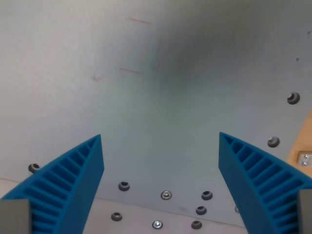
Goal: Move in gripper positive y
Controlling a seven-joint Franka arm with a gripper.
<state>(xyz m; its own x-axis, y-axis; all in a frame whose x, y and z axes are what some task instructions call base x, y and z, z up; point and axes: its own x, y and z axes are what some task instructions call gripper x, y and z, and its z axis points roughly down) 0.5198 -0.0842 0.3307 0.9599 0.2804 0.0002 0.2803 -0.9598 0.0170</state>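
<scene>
Gripper: the gripper (161,139) hangs over the work surface with its two blue ribbed fingers (78,180) spread wide, one at the wrist view's left and one at its right. Released; nothing between them.

Load: none. The gap between the fingers shows only bare surface.

Task's thing: the task names no object, only the gripper itself. It sits over the pale grey panel (161,87), apparently some way above it; exact height cannot be told.

Surface marks: thin red lines (139,21) toward the top of the view, with a small red smudge lower left of them. A soft dark shadow spreads across the upper middle.

Fasteners: a scatter of screw heads (166,195) along the panel's lower edge, between the fingers, and more up the right side (293,98).

Edge detail: a wooden piece with a metal bracket (305,159) at the far right, beside the right finger.

Step in hand (judgement): a pure translation, no grasping involved. From one frame it cannot be told whether motion has begun.

Next move calls for (judgement): a straight shift along the gripper's own positive y axis, height and wrist orientation held, fingers left as they are. Which direction that axis takes in the picture cannot be fixed from this view.

Clearance (judgement): nothing stands proud of the panel near the fingers; the wooden piece at right is the only thing to watch.
</scene>
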